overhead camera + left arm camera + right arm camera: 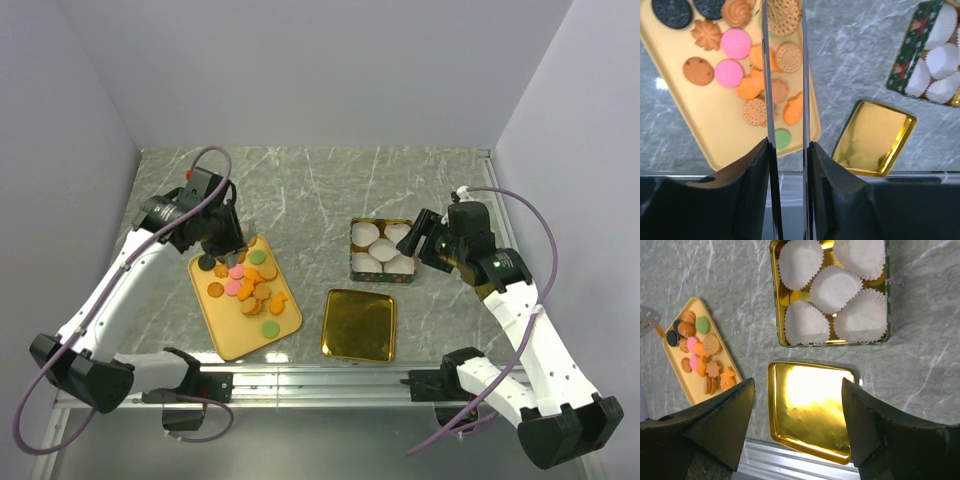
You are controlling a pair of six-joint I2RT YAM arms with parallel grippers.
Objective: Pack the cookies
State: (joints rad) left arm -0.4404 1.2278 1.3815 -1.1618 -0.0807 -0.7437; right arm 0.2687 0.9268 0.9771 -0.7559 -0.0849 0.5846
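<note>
The cookies (245,285), left of frame, lie under my left gripper (230,245), whose close-set blades (768,75) straddle a tan cookie (784,17), grip uncertain.

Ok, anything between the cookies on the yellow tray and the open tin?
Nothing visible. Bare marble table separates the flat yellow tray of small round cookies from the green square tin of white paper cups. The gold square lid lies off that line, toward the near edge; the right hand hovers beyond the tin.
</note>
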